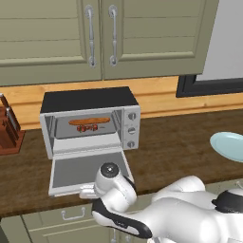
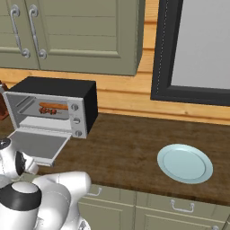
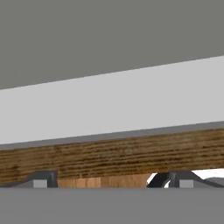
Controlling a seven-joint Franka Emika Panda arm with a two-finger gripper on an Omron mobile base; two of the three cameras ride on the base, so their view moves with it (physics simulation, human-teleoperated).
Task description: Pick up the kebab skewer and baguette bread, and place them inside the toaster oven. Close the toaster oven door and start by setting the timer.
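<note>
Orange-brown baguette bread (image 1: 89, 121) inside toaster oven (image 1: 90, 121)

The toaster oven door (image 1: 88, 170) lies dropped flat over the tabletop (image 1: 180, 142) — blocking the front edge. The hand (image 3: 109, 179), jaws wide, sits just above it. Rightward, bare tabletop — open up to the plate (image 2: 185, 163).

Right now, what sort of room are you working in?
A simulated home kitchen, by the look of it. A toaster oven sits on a wooden counter with its door down and food inside, green cabinets hang above, and a pale blue plate lies to the right.
</note>
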